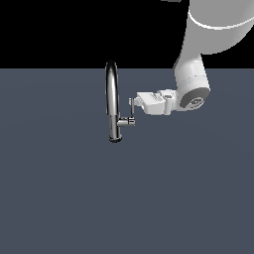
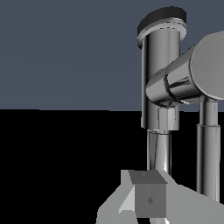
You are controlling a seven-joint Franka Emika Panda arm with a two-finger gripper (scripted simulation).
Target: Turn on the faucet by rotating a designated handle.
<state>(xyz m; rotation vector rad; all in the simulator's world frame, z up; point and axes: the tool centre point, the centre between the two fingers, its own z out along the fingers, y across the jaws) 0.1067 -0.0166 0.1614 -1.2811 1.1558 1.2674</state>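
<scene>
The chrome faucet stands upright on the grey floor with its arched spout on top. A short stem branches toward the exterior view's right and carries the thin handle, which points upward. My gripper reaches in horizontally from the right, its fingertips at the handle's upper end. In the wrist view the faucet body and stem fill the right side. The handle runs beside my gripper, not between the fingers. The fingers sit together, shut on nothing.
Flat grey floor stretches around the faucet on every side. The white arm comes down from the upper right of the exterior view.
</scene>
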